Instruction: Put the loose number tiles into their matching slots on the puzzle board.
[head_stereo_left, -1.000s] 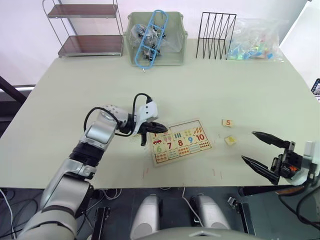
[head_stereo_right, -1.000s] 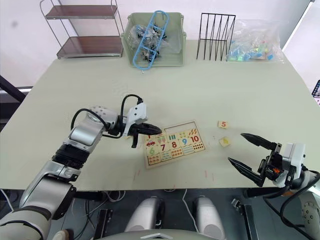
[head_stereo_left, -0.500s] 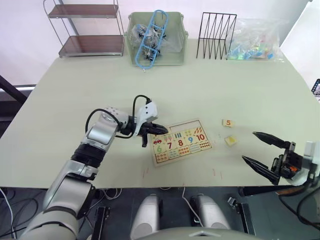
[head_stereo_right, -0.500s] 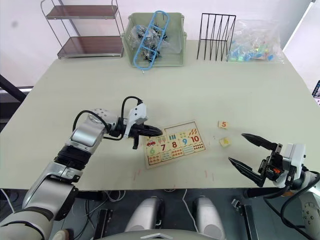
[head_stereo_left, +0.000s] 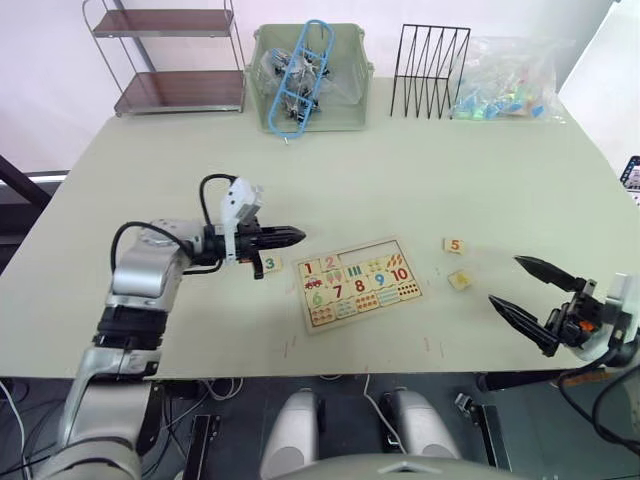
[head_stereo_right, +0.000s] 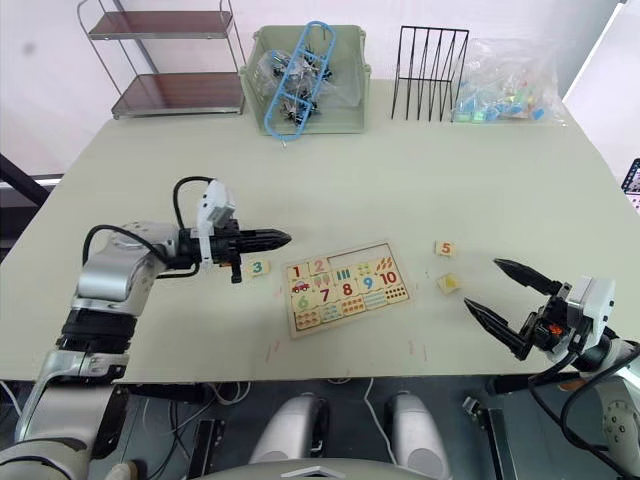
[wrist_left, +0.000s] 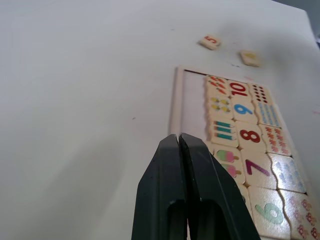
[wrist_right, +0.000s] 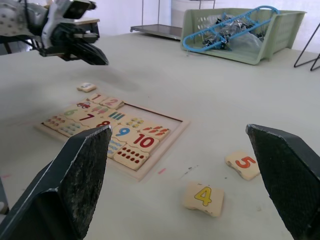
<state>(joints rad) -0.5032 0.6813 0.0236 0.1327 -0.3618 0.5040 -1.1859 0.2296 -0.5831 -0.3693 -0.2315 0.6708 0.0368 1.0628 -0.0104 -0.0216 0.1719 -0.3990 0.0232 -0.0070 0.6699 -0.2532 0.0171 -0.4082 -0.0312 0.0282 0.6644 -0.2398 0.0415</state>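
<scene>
The puzzle board (head_stereo_left: 359, 283) is taken as landmark; it lies flat on the tabletop (head_stereo_left: 420, 170), slightly turned. On the board the 1 tile (head_stereo_right: 296, 271) and 2 tile (head_stereo_right: 317, 267) are seated at the left end of the upper row. Next to them, in the same row, the empty slots (head_stereo_right: 362, 254) are seen as a bare recess. The row below is filled w/ 6, 7, 8, 9, 10 and small counting pics.

The 3 tile (head_stereo_left: 268, 264), w/ green digit, is found just left of the board, apart from its edge. The 5 tile (head_stereo_left: 455, 245) lies to the right of the board, and the 4 tile (head_stereo_left: 461, 281), yellow digit, lies near it, also right of the board but closer to the robot.

The left claw (head_stereo_left: 296, 236) is held above the tabletop left of the board and beyond the 3 tile, pointed toward the board; its fingers (wrist_left: 190, 190) are pressed together w/ nothing between them. The right claw (head_stereo_left: 520, 288) is kept well right of the board, past the 4 tile, spread wide and empty.

Far behind the board a green bin (head_stereo_left: 312, 80), a black wire rack (head_stereo_left: 432, 72) and a two-level shelf (head_stereo_left: 170, 60) are placed.
</scene>
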